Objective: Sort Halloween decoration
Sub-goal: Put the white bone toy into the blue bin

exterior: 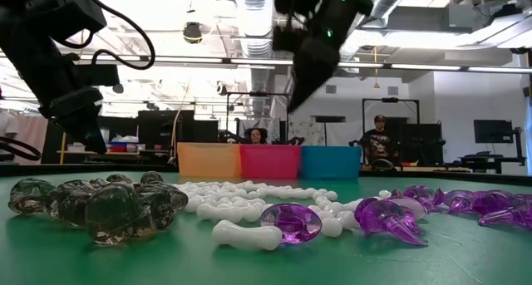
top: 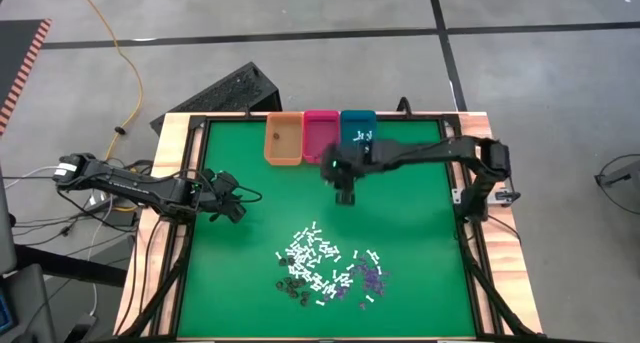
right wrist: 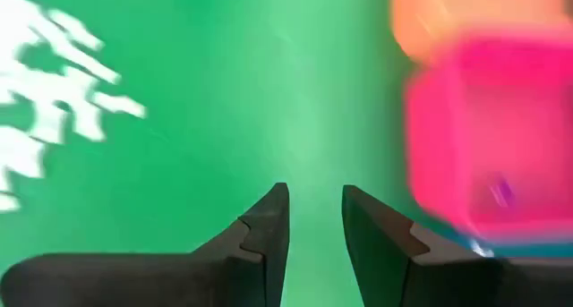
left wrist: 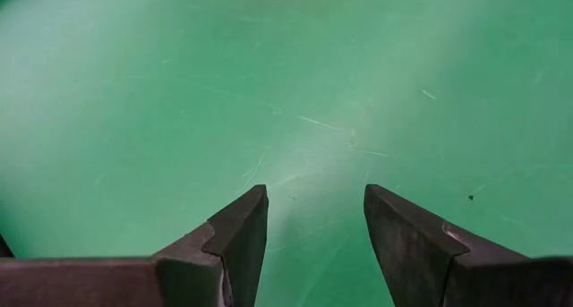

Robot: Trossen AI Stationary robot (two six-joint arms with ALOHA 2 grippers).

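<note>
From up top, my right gripper (top: 345, 195) is hanging over bare green mat just in front of the pink bin (top: 320, 135), with the orange bin (top: 283, 140) and teal bin (top: 357, 129) on either side of it. The Halloween decoration (top: 328, 268) pile is sitting well apart, nearer the table's front edge. My left gripper (top: 226, 201) is waiting by the left side.

Down low, I'm looking across clear-brown bits (exterior: 96, 203), white bones (exterior: 247, 233) and purple bits (exterior: 391, 215) spread along the mat.

Left wrist cam: my fingers (left wrist: 237, 244) are partly open over plain green, nothing in them.

Right wrist cam: my fingers (right wrist: 267, 231) are parted a little, empty, with the pink bin just beside and a purple piece (right wrist: 500, 192) lying in it.
</note>
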